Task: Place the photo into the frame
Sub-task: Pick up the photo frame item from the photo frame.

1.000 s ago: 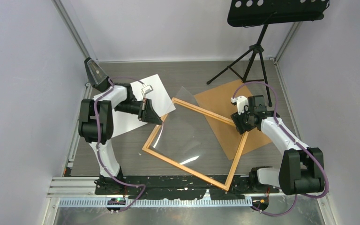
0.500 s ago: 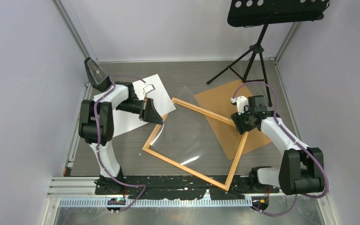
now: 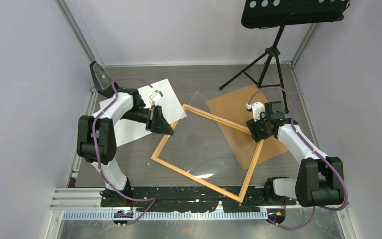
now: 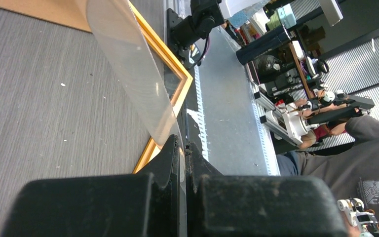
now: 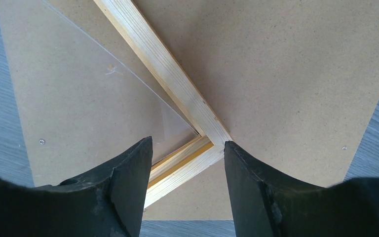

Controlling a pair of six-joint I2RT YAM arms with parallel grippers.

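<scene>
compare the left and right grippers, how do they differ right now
The left gripper is shut on an edge of the clear sheet; the right gripper's fingers stand open, holding nothing. The left gripper is at the frame side nearest the photo; the right gripper hangs over a frame corner, above the backing board. Both are at the frame's rim.

Frame (image 3: 214, 118) lies skewed at bench (image 3: 129, 162) centre, one corner toward near edge. Photo (image 3: 166, 97) lies at left rear, just beside frame, partly under left arm. Backing board (image 3: 231, 107) lies at right rear, beneath frame's right corner. Clear sheet (image 4: 133, 74) stretches over frame opening, one end pinched in left claw (image 4: 183, 148) at frame's left side. Right claw (image 5: 187, 145) straddles frame's right corner. Tripod stand (image 3: 271, 59) stands behind board.
</scene>
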